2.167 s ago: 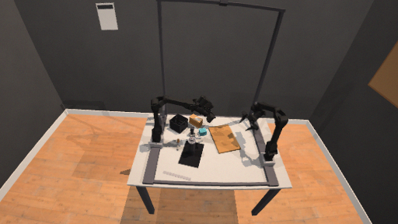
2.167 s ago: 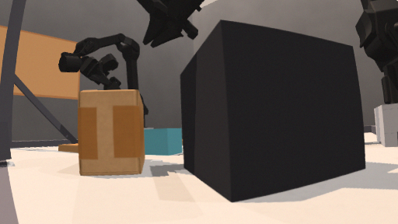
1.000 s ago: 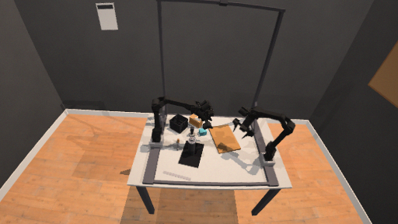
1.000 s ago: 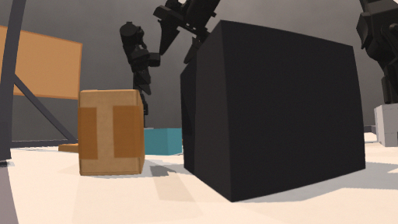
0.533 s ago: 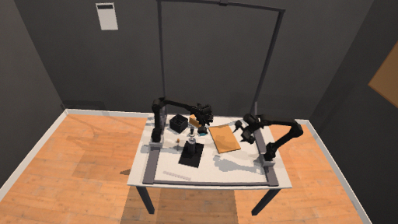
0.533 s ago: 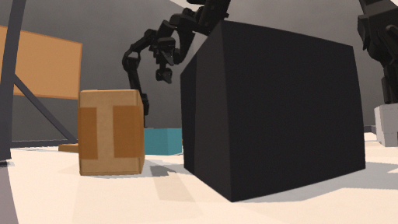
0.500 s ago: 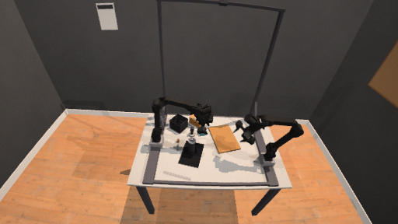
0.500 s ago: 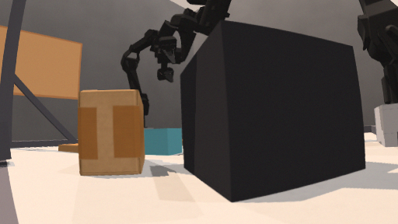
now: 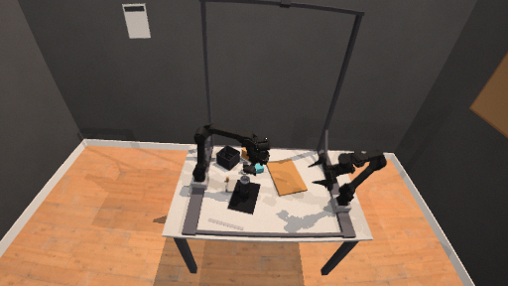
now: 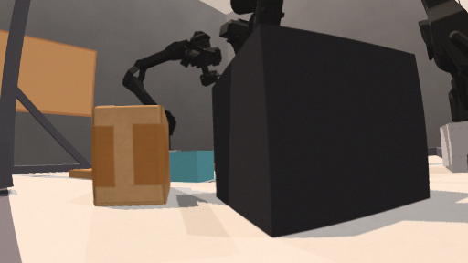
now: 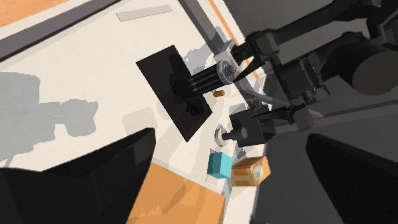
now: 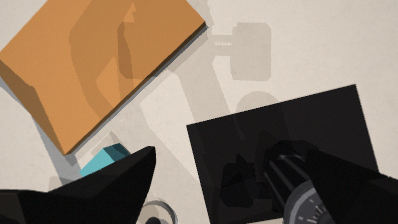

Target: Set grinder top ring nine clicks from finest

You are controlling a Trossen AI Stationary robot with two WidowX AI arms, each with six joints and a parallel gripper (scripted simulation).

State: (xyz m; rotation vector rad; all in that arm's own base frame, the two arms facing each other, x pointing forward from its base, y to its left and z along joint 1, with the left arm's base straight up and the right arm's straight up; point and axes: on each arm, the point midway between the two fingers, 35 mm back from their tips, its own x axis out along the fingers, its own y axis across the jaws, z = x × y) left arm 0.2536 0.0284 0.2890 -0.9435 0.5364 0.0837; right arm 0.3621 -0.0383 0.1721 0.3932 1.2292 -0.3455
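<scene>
Spreading wide, the right gripper (image 9: 252, 168) (image 10: 230, 34) (image 11: 241, 100) (image 12: 229, 155) frames the black mat's (image 9: 243, 205) (image 11: 162, 75) (image 12: 320, 110) edge, one finger near the hand grinder (image 9: 244, 187) (image 11: 207, 80) (image 12: 287, 177), while the left gripper (image 9: 312, 174) (image 10: 210, 77) (image 11: 229, 138) gapes too.

Taking the grinder (image 9: 244, 188) (image 11: 207, 81) (image 12: 285, 172) as the landmark, the right hand (image 9: 257, 165) (image 10: 235, 33) (image 12: 229, 155) has come lower and closer to it, its fingers turned from pointing away from the grinder to reaching down near it. The left hand (image 9: 315, 174) (image 10: 210, 75) (image 11: 229, 138) has swung round to point toward the grinder from across the counter (image 9: 263, 223) (image 10: 137, 237) (image 11: 115, 95) (image 12: 310, 45), and that arm's elbow (image 9: 379, 160) has moved outward, farther from the grinder.
</scene>
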